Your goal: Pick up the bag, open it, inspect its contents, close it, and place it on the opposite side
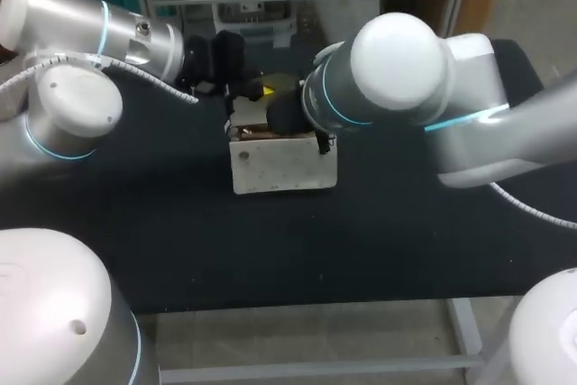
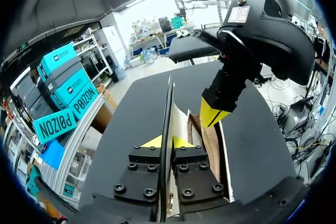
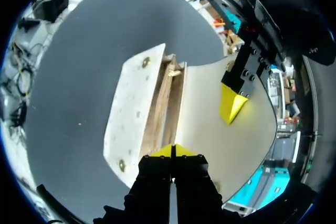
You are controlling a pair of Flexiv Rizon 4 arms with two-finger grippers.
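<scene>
The white bag [image 1: 284, 169] stands about midway across the black table [image 1: 180, 241]. Its speckled front wall faces the robot's side and its mouth is held open at the top. That front wall carries small round metal studs [image 3: 146, 62] near its corners. Just behind it, the brown lining [image 3: 160, 108] shows in the gap between the bag's two walls.

At the bag's right end, the right gripper [image 3: 172, 150] is above the mouth. Its yellow tips are pressed together, with nothing between them.

Further back, at the bag's far rim, the left gripper [image 2: 169, 142] has its two tips closed on a thin upright edge of the bag. This edge runs straight out ahead from between the fingers.

The two grippers are near each other over the bag's mouth but do not touch. The right gripper's yellow tip hangs just above the lining, ahead of the left one.
</scene>
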